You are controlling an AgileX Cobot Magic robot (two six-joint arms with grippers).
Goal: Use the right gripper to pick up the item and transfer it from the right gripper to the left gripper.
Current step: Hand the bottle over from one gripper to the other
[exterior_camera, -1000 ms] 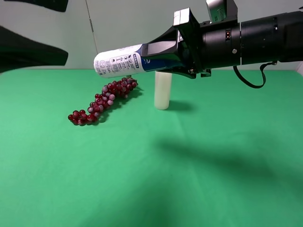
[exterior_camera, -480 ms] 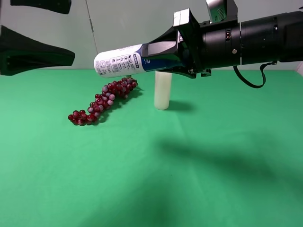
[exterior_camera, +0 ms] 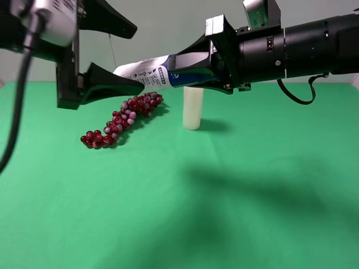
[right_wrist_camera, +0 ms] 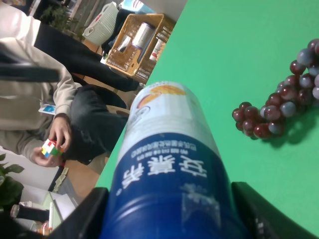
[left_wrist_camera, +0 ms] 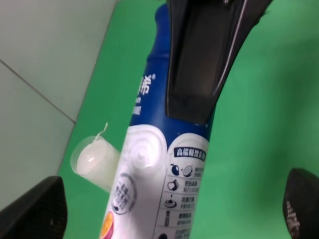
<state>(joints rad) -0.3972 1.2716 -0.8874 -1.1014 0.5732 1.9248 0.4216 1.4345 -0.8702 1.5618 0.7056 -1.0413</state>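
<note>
The bottle [exterior_camera: 151, 72], blue at the cap end and white at the base, is held level in the air above the green table. My right gripper [exterior_camera: 193, 67] is shut on its blue part. My left gripper [exterior_camera: 138, 59] is open, with its two prongs above and below the bottle's white end, apart from it. In the left wrist view the bottle [left_wrist_camera: 159, 179] lies midway between my open fingertips [left_wrist_camera: 35, 211], with the right gripper's finger [left_wrist_camera: 204, 59] on the blue part. In the right wrist view the bottle [right_wrist_camera: 167, 159] fills the middle.
A white candle [exterior_camera: 193, 106] stands upright on the green cloth [exterior_camera: 224, 196] behind the bottle; it also shows in the left wrist view [left_wrist_camera: 94, 162]. A bunch of dark red grapes [exterior_camera: 120, 120] lies below the bottle's white end, also in the right wrist view [right_wrist_camera: 279, 107].
My left gripper has moved in from the left edge to the right, and its open prongs now straddle the bottle's white end. The right gripper and bottle have stayed still.
</note>
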